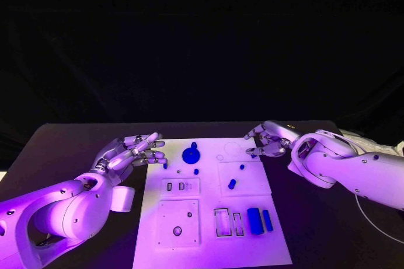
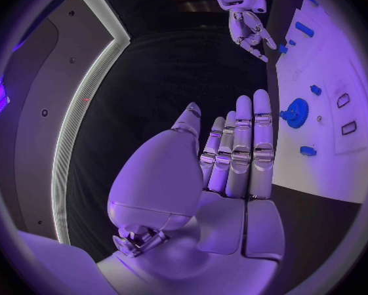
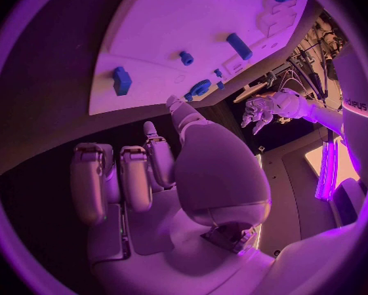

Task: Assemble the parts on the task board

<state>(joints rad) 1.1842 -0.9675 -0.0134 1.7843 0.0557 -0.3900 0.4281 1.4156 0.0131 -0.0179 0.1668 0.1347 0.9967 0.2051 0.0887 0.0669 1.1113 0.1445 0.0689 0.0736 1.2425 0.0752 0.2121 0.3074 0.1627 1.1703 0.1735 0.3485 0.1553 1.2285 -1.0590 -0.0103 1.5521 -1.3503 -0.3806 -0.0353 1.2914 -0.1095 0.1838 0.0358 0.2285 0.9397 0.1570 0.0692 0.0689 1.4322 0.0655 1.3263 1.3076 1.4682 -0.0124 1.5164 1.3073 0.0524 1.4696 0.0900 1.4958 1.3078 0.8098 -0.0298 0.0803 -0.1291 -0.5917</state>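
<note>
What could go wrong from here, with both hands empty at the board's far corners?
1. The left robot hand hovers open close to the round blue gear; a loose reach might knock it or the small parts beside it.
2. The right robot hand has its fingers curled near the task board edge and could nudge the board when it comes in.
3. The small blue pegs may slip from a pinch.

one white task board [image 1: 211, 245], two hands, one round blue gear [image 1: 191, 156], and two long blue bars.
</note>
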